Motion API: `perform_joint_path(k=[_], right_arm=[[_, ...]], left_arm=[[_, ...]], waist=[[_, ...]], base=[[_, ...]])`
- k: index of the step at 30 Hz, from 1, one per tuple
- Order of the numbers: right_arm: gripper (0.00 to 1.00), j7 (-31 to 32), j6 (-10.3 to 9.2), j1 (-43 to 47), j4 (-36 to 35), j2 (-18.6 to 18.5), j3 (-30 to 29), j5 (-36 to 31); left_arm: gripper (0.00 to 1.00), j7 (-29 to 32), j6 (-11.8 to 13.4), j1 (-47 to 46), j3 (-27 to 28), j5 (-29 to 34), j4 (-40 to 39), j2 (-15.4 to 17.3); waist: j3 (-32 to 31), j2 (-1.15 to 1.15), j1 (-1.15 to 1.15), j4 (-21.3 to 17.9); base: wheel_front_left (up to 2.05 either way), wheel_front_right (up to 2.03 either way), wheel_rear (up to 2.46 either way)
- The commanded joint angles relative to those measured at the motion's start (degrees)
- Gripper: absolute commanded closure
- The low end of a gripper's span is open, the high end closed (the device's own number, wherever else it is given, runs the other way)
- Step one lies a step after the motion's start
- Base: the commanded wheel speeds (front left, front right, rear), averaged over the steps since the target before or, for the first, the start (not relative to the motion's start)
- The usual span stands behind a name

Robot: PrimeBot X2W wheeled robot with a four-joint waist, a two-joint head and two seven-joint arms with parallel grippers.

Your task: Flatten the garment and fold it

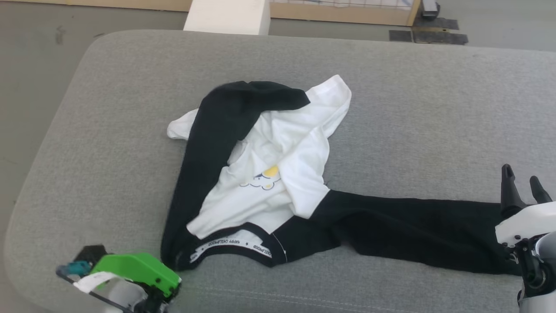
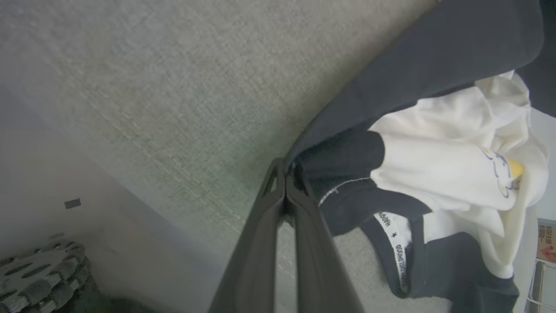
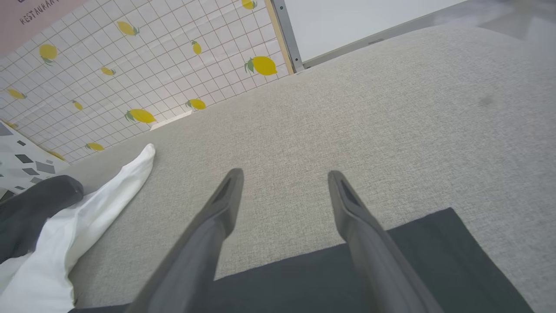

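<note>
Garment point(image 1: 282, 143) crumpled; left fingers point(image 2: 257, 243) pinch black edge; right fingers point(image 3: 208, 230) apart.

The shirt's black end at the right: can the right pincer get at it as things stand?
Probably yes. The right pincer is open, its fingers are close to the shirt's black end, though raised and pointing past it, and nothing lies between them.

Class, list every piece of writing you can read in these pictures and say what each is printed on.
"HAPPY CHILDHOOD": neckband of the garment.
"RESTAURAN", cut off: pink sign, right wrist view.
Small print on a card in the left wrist view: too blurred to read.
</note>
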Motion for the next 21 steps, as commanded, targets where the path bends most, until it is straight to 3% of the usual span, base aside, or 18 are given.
perform_joint_path(k=[1, 2, 3, 6, 10, 12, 14, 17, 19, 21], right_arm=[[0.0, -0.05, -0.06, 0.52, 0.01, 0.01, 0.24, -0.09], [0.0, -0.1, -0.06, 0.5, 0.11, 0.01, 0.34, -0.01], [0.0, -0.15, -0.06, 0.48, 0.26, 0.01, 0.51, 0.13], [0.0, -0.29, -0.06, 0.45, 0.53, 0.01, 0.76, 0.32], [0.0, -0.5, -0.06, 0.35, 0.84, 0.01, 1.16, 0.63], [0.0, -0.46, -0.06, 0.33, 0.85, 0.01, 1.34, 0.78], [0.0, -0.34, -0.06, 0.12, 0.62, 0.01, 1.37, 0.76], [0.0, 0.02, -0.06, -0.44, 0.0, 0.01, 1.6, 0.58], [0.0, 0.22, -0.06, -1.2, -0.64, 0.01, 1.66, 0.58], [0.0, 0.48, -0.06, -1.78, -1.22, 0.01, 1.81, 0.51]], left_arm=[[1.0, 0.41, 0.15, 0.33, -0.31, -0.26, 0.01, 0.02], [0.81, 0.21, -0.08, 0.23, -0.3, -0.27, -0.3, -0.02], [0.0, -0.49, -0.41, -0.22, -0.12, -0.13, -1.19, -0.06], [0.0, -2.08, -1.43, -2.71, -0.16, 2.06, -3.54, 2.13], [0.0, -3.64, -3.58, -8.97, -3.18, 9.24, -6.94, 8.02], [0.0, -2.34, -5.25, -12.45, -6.51, 12.99, -7.34, 10.83], [0.0, 0.38, -8.52, -17.81, -11.54, 17.04, -5.58, 13.49], [0.0, 4.3, -12.31, -23.44, -17.46, 21.27, -0.77, 15.36], [0.0, 5.91, -14.54, -27.49, -20.16, 22.6, 3.89, 14.73], [0.0, 7.07, -15.24, -30.18, -21.31, 23.27, 8.57, 14.2]], waist=[[0.01, 0.0, 0.0, 0.6], [0.03, 0.0, 0.0, 0.71], [0.01, 0.0, 0.0, 0.82], [-0.01, 0.0, 0.0, 0.96], [0.52, 0.0, 0.0, 0.78], [1.06, 0.0, 0.0, 0.62], [2.12, 0.0, 0.0, 0.35], [3.9, 0.0, 0.0, -0.39], [5.59, 0.0, 0.0, -1.18], [7.21, 0.0, 0.0, -2.16]], base=[[0.0, 0.0, 0.0], [0.0, 0.0, 0.0], [0.0, 0.0, 0.0], [0.0, 0.0, 0.0], [0.0, 0.0, 0.0], [0.0, 0.0, 0.0], [0.0, 0.0, 0.0], [0.0, 0.0, 0.0], [0.0, 0.0, 0.0], [0.0, 0.0, 0.0]])
